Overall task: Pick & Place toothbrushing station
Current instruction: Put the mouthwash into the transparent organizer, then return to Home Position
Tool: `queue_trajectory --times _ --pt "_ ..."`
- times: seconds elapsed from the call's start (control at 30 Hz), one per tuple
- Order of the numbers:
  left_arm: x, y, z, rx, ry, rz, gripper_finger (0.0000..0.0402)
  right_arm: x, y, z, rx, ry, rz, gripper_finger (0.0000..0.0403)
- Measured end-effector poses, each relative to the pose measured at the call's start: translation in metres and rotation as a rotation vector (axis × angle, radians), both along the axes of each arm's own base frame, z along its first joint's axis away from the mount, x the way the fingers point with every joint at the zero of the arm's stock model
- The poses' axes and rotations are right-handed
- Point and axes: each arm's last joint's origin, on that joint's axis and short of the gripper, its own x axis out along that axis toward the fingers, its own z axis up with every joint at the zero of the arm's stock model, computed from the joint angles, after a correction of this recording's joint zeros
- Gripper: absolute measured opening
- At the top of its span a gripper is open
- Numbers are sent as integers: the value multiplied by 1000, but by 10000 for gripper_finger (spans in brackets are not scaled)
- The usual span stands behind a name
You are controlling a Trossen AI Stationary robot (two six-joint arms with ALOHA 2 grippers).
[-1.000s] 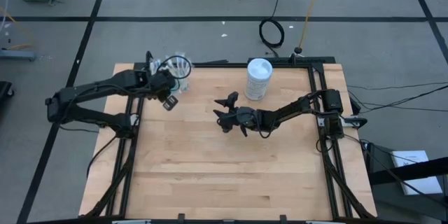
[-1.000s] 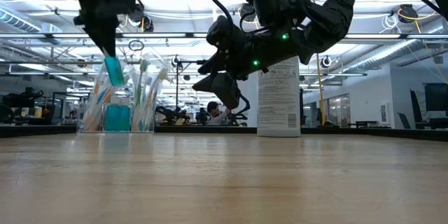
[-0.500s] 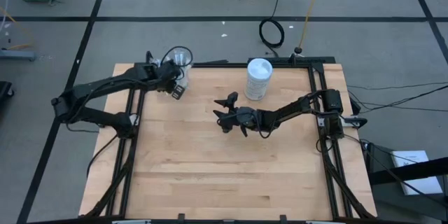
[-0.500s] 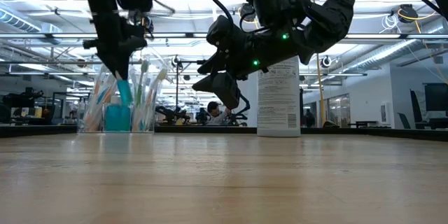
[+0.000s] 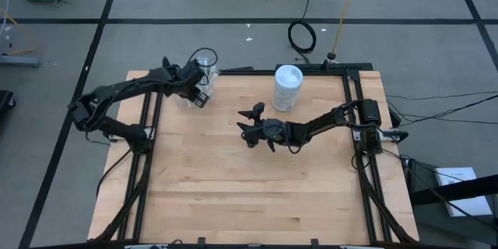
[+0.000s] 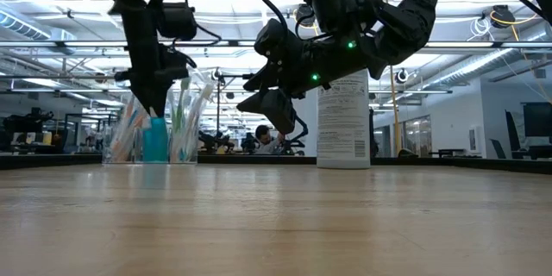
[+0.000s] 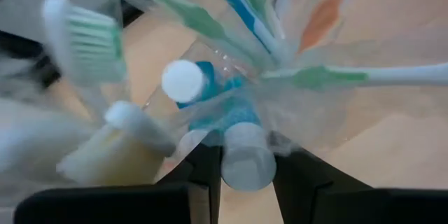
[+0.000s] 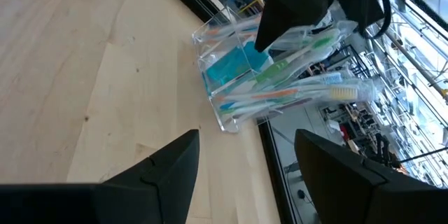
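The left end effector [image 6: 155, 108] hangs tilted down over the clear cup [image 6: 148, 138] at the far left corner of the tabletop [image 5: 249, 171], its fingers pinched on the cap end of a blue toothpaste tube [image 6: 155, 138] standing inside the cup among the toothbrushes [image 6: 191, 112], probably so the tube goes in upright without knocking them. The right end effector [image 5: 250, 123] waits with fingers spread wide and empty, in the air well right of the cup, just in front of the white container [image 5: 287, 87], leaving the left arm room.
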Motion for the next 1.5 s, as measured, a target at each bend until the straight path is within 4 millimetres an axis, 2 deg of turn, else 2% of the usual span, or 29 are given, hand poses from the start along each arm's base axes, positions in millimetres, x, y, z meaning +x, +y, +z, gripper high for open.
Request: queue_trajectory --times 0.1,0.37,0.5,0.67,0.87,1.03,1.2,1.3,1.4,1.5 --pt "-1 2 0 3 -9 7 98 0 0 0 0 0 0 226" --pt "-1 6 0 51 34 -38 180 0 0 0 0 1 0 226" --pt "3 8 2 79 8 -49 199 0 0 0 2 0 0 226" --pt "1 6 19 101 9 -88 192 -1 5 4 25 -10 7 219" --pt "-11 -3 54 163 -55 -94 131 -15 9 43 173 -43 47 186" --pt "-32 -24 89 294 -148 -166 71 -44 7 84 333 -20 21 130" --pt "-58 -54 118 450 -290 -246 16 -81 2 118 484 -34 -55 46" --pt "-72 -71 121 524 -402 -310 6 -106 3 126 518 -75 -54 8" --pt "-84 -86 115 595 -543 -400 16 -135 5 124 536 -124 -37 10" --pt "-91 -98 97 654 -679 -537 16 -168 5 118 590 -170 19 3"
